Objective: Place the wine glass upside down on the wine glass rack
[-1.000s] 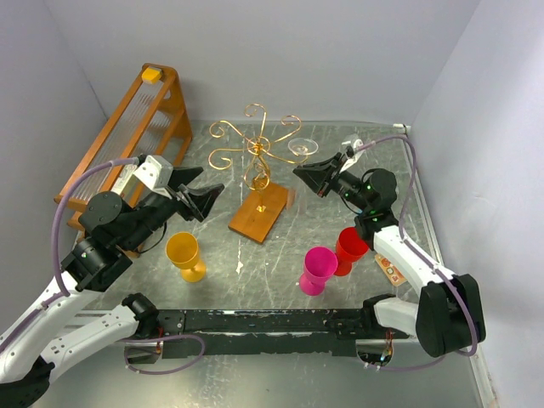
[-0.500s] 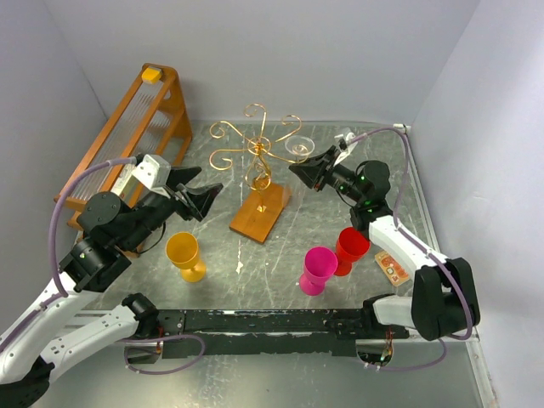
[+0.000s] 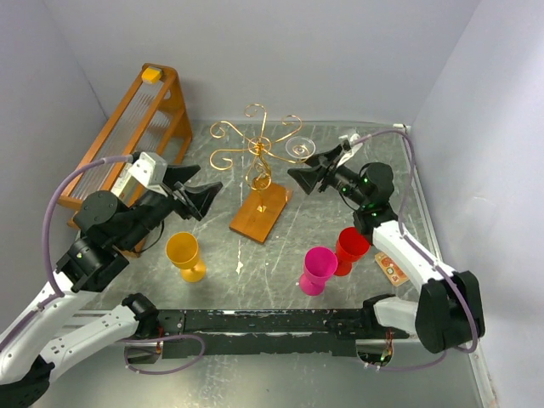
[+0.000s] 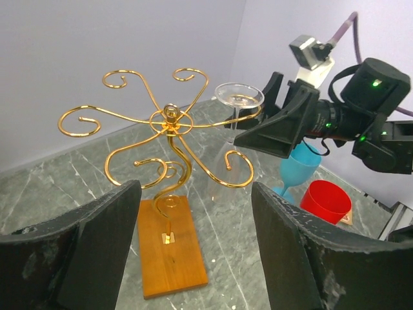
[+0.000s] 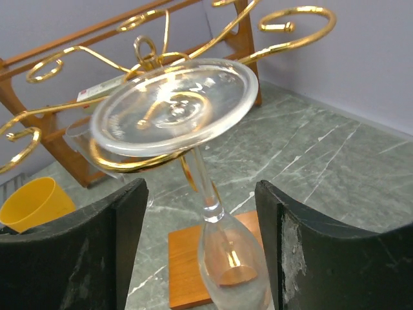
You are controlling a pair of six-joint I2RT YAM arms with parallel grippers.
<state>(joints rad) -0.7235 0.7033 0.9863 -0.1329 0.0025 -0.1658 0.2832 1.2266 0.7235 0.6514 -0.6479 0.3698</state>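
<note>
Clear wine glass (image 5: 174,103), flat round foot up, hangs by its thin stem in a curled arm of the gold wire rack (image 4: 171,255) on its brown wooden base, ungripped between the wide-apart fingers of the right gripper (image 3: 299,177); left gripper (image 3: 206,189) wide, empty.

Clear wine glass (image 5: 203,184), inverted, hanging on gold rack (image 4: 169,245)

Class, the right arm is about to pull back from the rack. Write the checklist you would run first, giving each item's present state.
1. Wine glass inverted, foot resting on a scroll of the wine glass rack: ok.
2. Right gripper open, fingers either side of the stem without touching: ok.
3. Glass hanging steady, not swinging: cannot tell.
4. Rack upright, base flat: ok.
5. Left gripper open, empty, apart from the rack: ok.
</note>
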